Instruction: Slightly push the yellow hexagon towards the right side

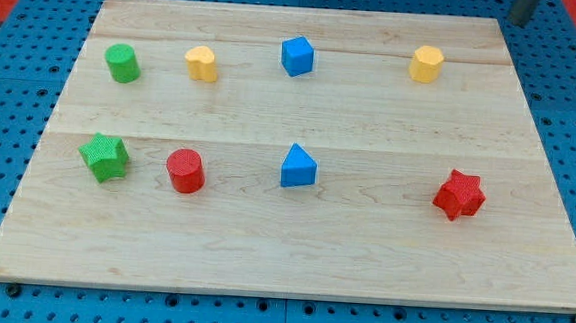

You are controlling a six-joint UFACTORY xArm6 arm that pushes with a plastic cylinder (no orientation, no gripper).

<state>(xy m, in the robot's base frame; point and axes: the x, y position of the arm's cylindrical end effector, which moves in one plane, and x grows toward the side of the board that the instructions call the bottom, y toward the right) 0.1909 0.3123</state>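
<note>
My wooden board (pixel 293 242) carried eight blocks. Toward twelve o'clock sat a green cylinder (pixel 123 62), yellow heart (pixel 202 63), blue cube (pixel 297 56) and yellow hexagon (pixel 426 64); toward six o'clock, a green star (pixel 104 156), red cylinder (pixel 184 169), blue triangle (pixel 298 167) and red star (pixel 459 195).

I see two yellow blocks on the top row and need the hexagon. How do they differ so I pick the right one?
The yellow hexagon sits toward the view's right, with flat facets and an even top; the yellow heart-like block sits left of centre, with a notched, lobed top. The hexagon has the blue cube to its left; the heart-like block lies between that cube and the green cylinder. Both are yellow and upright. My tip is off the board, above and right of the hexagon.
</note>
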